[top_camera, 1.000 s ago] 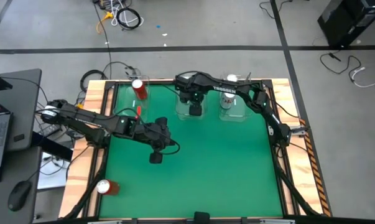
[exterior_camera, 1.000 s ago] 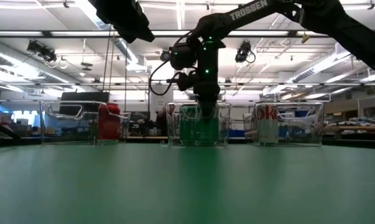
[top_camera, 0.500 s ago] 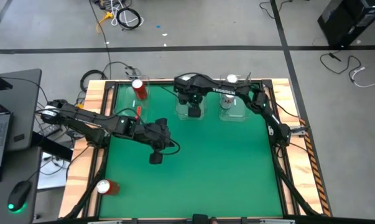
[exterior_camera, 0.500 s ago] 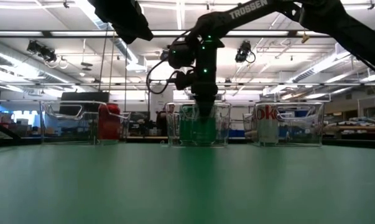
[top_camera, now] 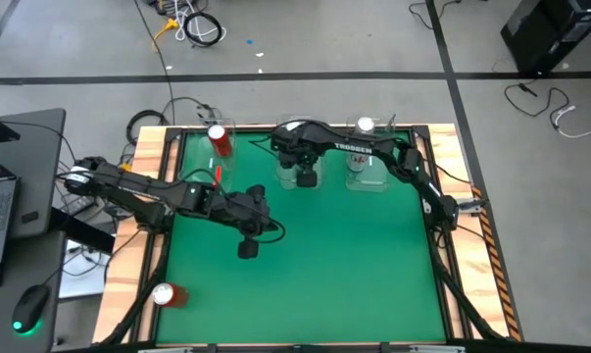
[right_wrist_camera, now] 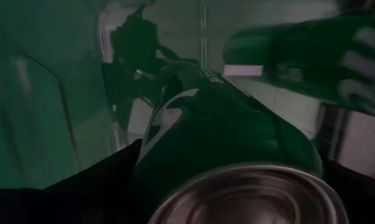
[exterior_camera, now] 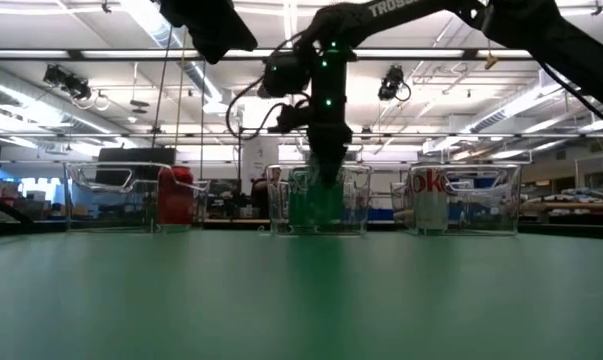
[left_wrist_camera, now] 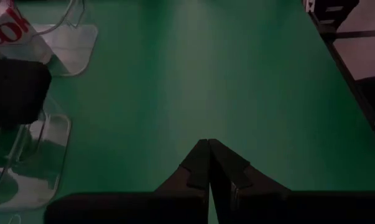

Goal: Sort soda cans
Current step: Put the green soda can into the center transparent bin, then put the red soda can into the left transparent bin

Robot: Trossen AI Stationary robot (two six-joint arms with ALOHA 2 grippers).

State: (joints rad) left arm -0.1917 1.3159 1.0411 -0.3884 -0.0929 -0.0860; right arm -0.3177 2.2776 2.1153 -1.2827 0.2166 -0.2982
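My right gripper reaches down into the middle clear bin at the table's far edge and is opening around a green soda can. A second green can lies beside it in that bin. A red can stands in the left bin, and another red can stands near the table's near left corner. A silver-white can stands in the right bin. My left gripper hovers shut over the mat, left of the table's middle, touching nothing. My right gripper is releasing the green can's upper body just below its silver top, one dark finger on each side. The fingers come from above, pointing down into the bin. The can tilts between the fingers; what its lower end rests on is hidden.
Three clear bins stand in a row along the far edge. The green mat is bordered by wooden rails. A laptop and a mouse lie on a desk left of the table. Cables lie on the floor beyond.
My right arm's wrist has drifted a little toward the table's left and risen slightly over the middle bin, the fingers still reaching inside it. My left arm has kept still.
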